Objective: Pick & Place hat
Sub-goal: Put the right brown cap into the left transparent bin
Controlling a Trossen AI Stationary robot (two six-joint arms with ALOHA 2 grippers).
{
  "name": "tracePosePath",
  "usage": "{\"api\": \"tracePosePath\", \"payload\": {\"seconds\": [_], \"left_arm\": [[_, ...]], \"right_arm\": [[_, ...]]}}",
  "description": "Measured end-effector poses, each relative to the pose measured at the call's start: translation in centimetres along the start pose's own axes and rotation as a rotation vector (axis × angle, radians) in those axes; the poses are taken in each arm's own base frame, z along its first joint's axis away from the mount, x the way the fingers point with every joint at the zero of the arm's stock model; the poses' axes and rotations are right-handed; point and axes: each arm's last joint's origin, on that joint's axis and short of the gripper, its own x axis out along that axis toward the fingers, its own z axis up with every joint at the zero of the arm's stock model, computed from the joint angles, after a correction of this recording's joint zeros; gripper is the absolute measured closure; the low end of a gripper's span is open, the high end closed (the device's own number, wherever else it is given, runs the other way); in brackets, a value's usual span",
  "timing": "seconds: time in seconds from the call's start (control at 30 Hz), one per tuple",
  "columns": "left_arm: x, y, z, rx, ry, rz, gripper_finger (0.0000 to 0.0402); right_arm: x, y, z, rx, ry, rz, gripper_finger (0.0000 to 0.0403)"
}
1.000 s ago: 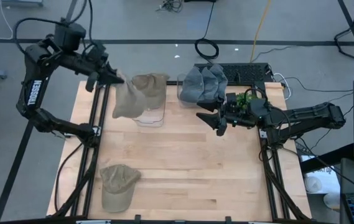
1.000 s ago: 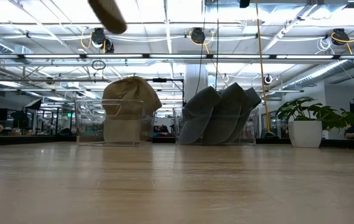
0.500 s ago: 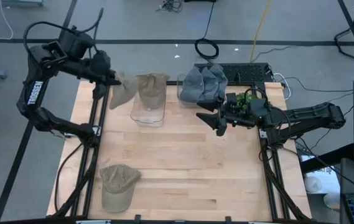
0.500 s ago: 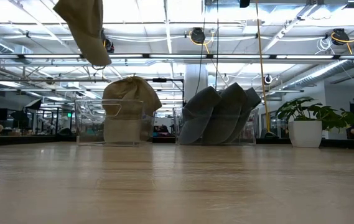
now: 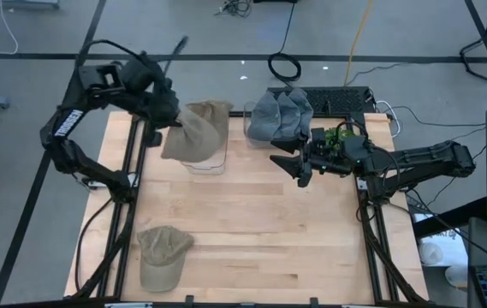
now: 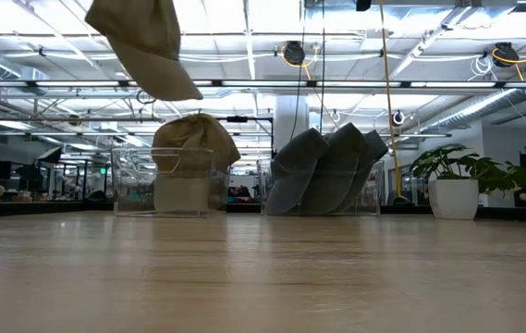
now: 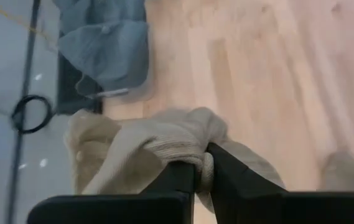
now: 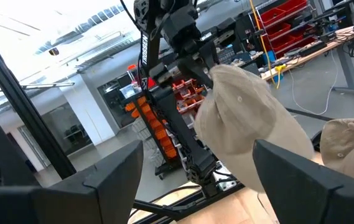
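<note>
High view shows the left gripper (image 5: 168, 115) raised over the far left part of the wooden table (image 5: 252, 231), its fingers pressed together on a fold of a soft tan fabric cap (image 5: 190, 135), which hangs beside and partly over a clear plastic bin (image 5: 207, 152) already holding another tan cap (image 5: 211, 115). The left wrist view confirms the pinch: cloth is bunched between the two dark fingers (image 7: 183, 177). The cap appears light and limp, draping under its own weight, so it is judged likely to swing and fold on release; the gathered crown fabric gives a secure hold, while the brim would be stiffer. The right gripper (image 5: 301, 169) waits over the right side of the table with its fingers spread and nothing between them. A second clear bin (image 5: 253, 124) holds grey caps (image 5: 282, 113), and a third tan cap (image 5: 161, 255) lies on the near left of the table. In the low view the held cap is cut off by the frame's upper edge and the gripper is out of sight. The cap does not touch the bin rim.
</note>
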Motion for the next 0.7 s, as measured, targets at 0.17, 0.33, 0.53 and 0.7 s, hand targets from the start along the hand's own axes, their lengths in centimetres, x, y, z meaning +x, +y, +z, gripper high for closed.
{"api": "tracePosePath", "payload": {"seconds": [0.17, 0.33, 0.53, 0.7], "left_arm": [[2.1, 0.0, 1.0, 0.072, 0.166, 0.156, 0.0378], [3.4, 0.4, 1.5, 0.16, 0.308, 0.303, 0.0378], [4.3, 0.8, 1.7, 0.237, 0.385, 0.352, 0.0377], [5.3, 1.1, 2.0, 0.249, 0.408, 0.334, 0.0378]], "right_arm": [[0.0, 0.0, 0.0, -0.009, 0.0, 0.0, 0.0115], [0.0, 0.0, 0.0, -0.043, 0.0, 0.0, 0.0115], [0.0, 0.0, 0.0, -0.079, 0.0, 0.0, 0.0115], [0.0, 0.0, 0.0, -0.105, 0.0, 0.0, 0.0115]]}}
